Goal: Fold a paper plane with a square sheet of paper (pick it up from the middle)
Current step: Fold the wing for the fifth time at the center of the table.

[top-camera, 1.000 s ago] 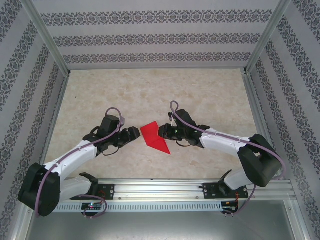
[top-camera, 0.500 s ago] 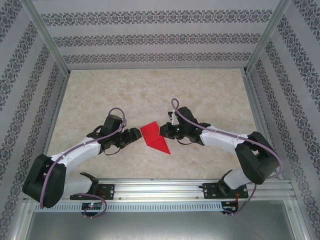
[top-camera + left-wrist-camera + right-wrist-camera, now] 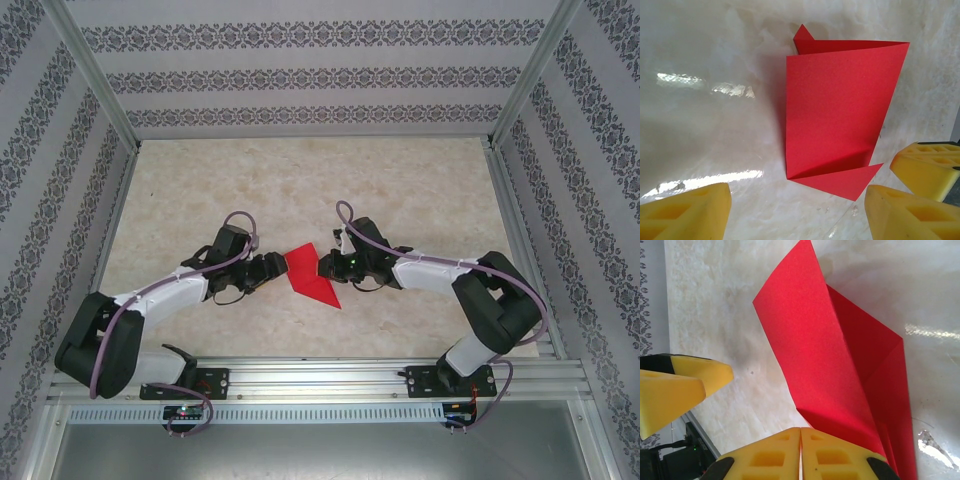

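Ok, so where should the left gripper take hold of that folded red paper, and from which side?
Take the folded red paper by its raised flap's free edge, near the middle, coming low from the side of the left gripper. That layer stands off the table, casting a shadow, so a finger could probably slip beneath; the rest lies flat.

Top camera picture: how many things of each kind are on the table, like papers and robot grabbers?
folded red paper: 1
Grippers: 2, the left gripper and the right gripper
Total: 3
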`<state>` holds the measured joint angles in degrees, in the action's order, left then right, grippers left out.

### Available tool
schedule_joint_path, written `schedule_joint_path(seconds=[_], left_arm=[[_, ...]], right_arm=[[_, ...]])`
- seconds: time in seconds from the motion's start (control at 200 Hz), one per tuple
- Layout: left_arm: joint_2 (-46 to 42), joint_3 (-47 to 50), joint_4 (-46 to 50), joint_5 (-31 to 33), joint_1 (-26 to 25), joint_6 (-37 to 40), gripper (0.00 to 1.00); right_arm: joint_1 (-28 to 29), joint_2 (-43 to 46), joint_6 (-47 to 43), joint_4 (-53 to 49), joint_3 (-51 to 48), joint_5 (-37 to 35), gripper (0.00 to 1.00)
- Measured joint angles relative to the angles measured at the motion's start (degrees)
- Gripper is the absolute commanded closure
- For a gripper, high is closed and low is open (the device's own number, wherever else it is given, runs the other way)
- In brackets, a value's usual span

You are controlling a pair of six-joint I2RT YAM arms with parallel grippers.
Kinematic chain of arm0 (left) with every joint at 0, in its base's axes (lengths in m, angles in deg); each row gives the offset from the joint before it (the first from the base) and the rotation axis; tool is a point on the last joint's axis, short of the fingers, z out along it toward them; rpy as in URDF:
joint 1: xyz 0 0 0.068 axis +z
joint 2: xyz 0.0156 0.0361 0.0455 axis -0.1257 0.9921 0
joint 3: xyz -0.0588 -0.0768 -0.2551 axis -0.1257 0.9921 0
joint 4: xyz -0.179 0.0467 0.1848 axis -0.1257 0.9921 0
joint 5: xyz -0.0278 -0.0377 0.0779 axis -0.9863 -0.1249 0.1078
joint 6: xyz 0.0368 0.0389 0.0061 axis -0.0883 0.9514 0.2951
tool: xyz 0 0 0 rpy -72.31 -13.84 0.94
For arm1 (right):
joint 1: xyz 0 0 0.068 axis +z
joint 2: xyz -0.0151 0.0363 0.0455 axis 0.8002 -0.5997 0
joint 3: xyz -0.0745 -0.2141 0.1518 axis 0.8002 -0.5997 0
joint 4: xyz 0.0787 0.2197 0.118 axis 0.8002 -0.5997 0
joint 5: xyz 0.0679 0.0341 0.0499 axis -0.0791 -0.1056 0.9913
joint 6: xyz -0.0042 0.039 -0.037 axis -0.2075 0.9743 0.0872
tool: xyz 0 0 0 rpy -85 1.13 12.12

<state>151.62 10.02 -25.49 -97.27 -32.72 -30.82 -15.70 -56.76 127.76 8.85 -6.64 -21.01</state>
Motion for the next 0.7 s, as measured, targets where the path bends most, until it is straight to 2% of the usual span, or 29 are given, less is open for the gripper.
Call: schedule_joint_path(seconds=[0.445,0.699], left_arm=[[6.3,-2.5,-1.9,-2.5,0.0,0.0,0.27],[10.4,-5.1,-2.1,-3.3,-1.0,-0.5,0.3]], right_arm=[[-3.0,-7.2,-0.7,6.0,-2.9,0.9,0.89],[-4.0,-7.7,1.2,12.0,-5.7,2.2,0.88]])
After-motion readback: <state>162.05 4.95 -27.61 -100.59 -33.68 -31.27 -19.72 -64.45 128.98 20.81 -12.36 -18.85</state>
